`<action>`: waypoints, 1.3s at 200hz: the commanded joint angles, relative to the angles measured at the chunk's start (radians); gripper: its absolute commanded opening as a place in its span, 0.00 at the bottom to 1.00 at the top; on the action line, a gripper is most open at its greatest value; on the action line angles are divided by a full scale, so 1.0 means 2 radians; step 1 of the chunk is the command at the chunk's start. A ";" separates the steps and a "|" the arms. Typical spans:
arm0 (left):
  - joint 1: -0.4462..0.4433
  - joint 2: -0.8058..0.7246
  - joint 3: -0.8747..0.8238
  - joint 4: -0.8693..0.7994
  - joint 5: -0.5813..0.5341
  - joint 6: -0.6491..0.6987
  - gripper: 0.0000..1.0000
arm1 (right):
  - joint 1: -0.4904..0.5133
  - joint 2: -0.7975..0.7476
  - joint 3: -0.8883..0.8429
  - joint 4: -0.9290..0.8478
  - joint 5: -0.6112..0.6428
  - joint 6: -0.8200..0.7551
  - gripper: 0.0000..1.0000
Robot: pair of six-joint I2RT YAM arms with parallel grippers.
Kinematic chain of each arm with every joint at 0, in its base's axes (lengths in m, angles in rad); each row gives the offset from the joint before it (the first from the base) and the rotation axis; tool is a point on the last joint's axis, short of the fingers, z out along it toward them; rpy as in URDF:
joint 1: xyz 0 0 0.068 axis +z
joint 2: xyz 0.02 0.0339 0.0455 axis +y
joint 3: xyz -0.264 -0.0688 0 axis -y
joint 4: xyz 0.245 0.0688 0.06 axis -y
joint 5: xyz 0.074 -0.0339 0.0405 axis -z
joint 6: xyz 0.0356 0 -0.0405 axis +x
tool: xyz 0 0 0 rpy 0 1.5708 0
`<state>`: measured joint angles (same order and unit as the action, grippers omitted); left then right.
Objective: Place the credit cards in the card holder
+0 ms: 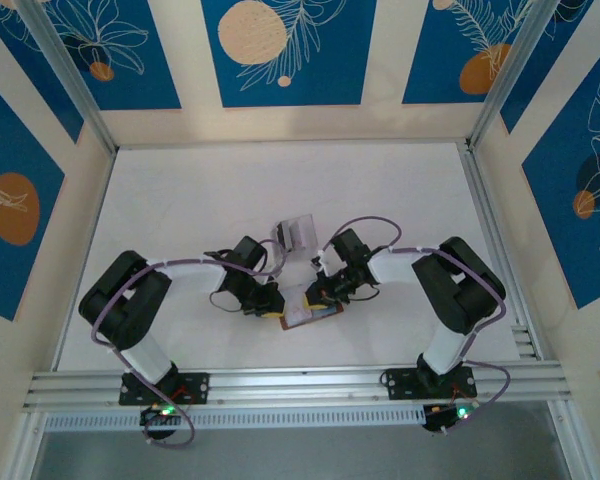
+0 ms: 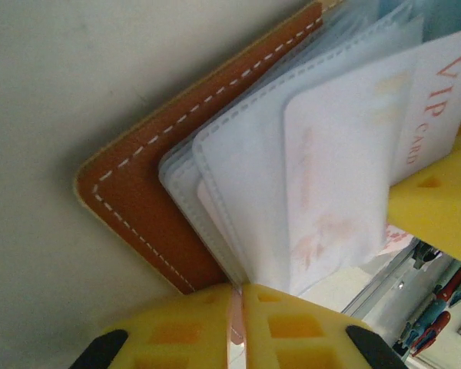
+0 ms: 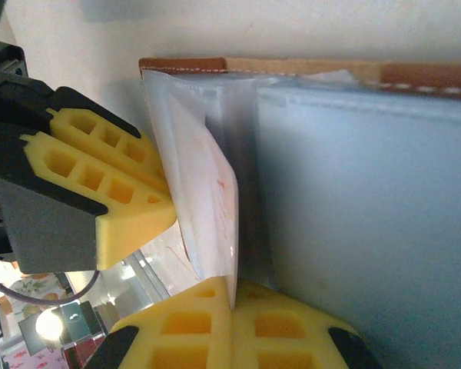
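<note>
Left pincer (image 2: 237,296) pinching wallet (image 2: 154,192), stand (image 1: 300,233) behind

A white card (image 2: 439,92) standing among the sleeves of the brown wallet (image 2: 154,192) bears red letters reading "VIP CARD" along its edge. Fainter reddish print on the nearer card (image 2: 330,184) is too blurred to read.

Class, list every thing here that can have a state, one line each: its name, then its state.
card holder, open, its sleeves fanned up.
clear sleeve, pinched at its edge by the left hand.
VIP card, partly inside a sleeve, one end sticking out.
left hand, shut on the clear sleeve.
right hand, shut on the VIP card.
slotted stand, upright behind the hands.
</note>
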<state>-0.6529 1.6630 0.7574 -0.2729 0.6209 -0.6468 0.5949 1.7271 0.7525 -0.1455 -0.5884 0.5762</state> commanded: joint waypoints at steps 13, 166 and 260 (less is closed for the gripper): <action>-0.002 0.021 -0.009 0.002 -0.025 0.007 0.13 | 0.013 0.020 0.005 -0.035 0.012 -0.008 0.03; -0.001 0.026 -0.007 0.001 -0.027 0.014 0.14 | 0.031 0.018 0.066 -0.120 0.045 -0.046 0.31; -0.001 0.028 -0.011 0.005 -0.025 0.015 0.15 | 0.032 -0.009 0.103 -0.204 0.100 -0.067 0.42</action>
<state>-0.6529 1.6787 0.7582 -0.2451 0.6373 -0.6434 0.6491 1.7424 0.9298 -0.4526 -0.4541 0.4740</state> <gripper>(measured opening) 0.149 0.415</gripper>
